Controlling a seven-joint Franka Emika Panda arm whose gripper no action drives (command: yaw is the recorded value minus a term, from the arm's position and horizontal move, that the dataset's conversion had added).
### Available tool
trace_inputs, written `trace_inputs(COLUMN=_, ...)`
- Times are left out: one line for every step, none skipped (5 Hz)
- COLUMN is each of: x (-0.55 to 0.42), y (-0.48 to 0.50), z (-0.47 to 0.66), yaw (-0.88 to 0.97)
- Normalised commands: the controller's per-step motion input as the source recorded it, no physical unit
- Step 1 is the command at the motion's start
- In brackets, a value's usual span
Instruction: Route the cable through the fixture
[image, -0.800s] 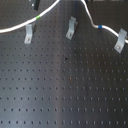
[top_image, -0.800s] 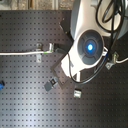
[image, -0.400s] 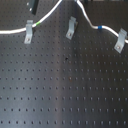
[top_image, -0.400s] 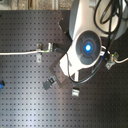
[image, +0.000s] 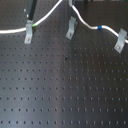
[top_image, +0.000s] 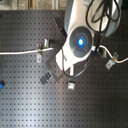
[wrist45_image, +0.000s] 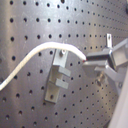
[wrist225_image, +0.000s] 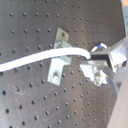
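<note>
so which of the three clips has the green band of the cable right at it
The clip at the first exterior view's left: the cable has its green band beside that clip's top. The blue band lies between the other two.

Dim, soft-focus frames; blue glare blooms in the second exterior view.

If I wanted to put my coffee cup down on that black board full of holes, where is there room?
In the first exterior view, the board is bare everywhere below the three metal clips. The top strip is crowded: the cable runs past the clips there, with the tool holding it.
</note>
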Motion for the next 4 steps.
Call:
trace_inputs(x=-0.404, y=-0.191, z=0.23, yaw=-0.4)
trace_inputs(x=-0.009, y=-0.009, z=0.02, yaw=0.0)
trace_inputs(x=-0.282, y=-0.102, z=0.42, yaw=0.0)
trace_inputs(x=-0.009, y=-0.009, z=0.0, yaw=0.0)
